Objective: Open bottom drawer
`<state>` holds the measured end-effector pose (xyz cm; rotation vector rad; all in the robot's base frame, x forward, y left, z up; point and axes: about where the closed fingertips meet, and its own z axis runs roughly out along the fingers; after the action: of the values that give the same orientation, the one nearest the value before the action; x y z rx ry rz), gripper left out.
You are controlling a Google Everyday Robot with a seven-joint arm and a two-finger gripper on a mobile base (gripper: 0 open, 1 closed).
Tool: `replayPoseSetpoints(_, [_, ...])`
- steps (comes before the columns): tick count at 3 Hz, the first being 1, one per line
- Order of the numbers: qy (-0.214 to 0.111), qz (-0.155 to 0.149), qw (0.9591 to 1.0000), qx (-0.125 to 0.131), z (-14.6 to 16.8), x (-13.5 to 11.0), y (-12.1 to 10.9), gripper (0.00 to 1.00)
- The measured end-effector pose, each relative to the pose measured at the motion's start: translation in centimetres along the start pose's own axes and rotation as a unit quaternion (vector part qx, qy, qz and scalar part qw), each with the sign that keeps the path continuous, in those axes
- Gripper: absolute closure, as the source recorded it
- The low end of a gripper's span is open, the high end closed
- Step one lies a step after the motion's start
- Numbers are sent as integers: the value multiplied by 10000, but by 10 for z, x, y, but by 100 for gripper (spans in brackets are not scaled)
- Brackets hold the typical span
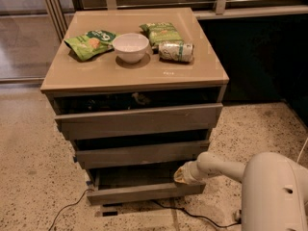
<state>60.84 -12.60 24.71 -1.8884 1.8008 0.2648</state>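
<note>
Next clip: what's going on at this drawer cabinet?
The robot's arm reaches low toward the cabinet, with its gripper at the right end of the bottom drawer, just above its front. That drawer stands partly pulled out, with a dark opening behind its front. On the cabinet top sit a white bowl, a green snack bag left of it, a second snack bag to its right, and a can lying on its side.

Narrow dark gap between the bottom drawer (pixel 139 193) front and the middle drawer front (pixel 140 154), blocked at its right end by the gripper (pixel 180 175) (arm (pixel 219 167) reaching in from the right). Open above the floor (pixel 33 177) leftward; cable (pixel 199 218) lying in front.
</note>
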Motion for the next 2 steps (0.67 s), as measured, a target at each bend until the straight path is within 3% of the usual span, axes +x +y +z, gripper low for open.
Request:
replayPoseSetpoints(1, [-20, -120, 9995, 307, 3, 2, -6, 100])
replayPoseSetpoints(2, [-213, -263, 9978, 577, 36, 10, -3, 100])
